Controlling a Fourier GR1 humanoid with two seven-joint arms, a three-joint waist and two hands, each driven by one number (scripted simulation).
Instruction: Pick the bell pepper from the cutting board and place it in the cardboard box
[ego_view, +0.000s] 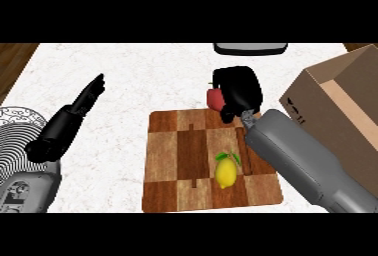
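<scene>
Red bell pepper (215, 99), at the far edge of the cutting board (177, 165), sits clasped by the right hand (240, 87); next it needs lifting rightward into the cardboard box (347, 110).

A kitchen: the white marbled table (148, 70) carries a checkered wooden cutting board (177, 165) with a lemon (227, 173) on it, a red bell pepper (215, 98) at the board's far edge, and a patterned plate (16, 131).

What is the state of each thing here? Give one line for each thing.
right hand: curled round the bell pepper
bell pepper: held, at far edge of the cutting board
left hand: open, holding nothing
cardboard box: open
lemon: lying on the cutting board
</scene>
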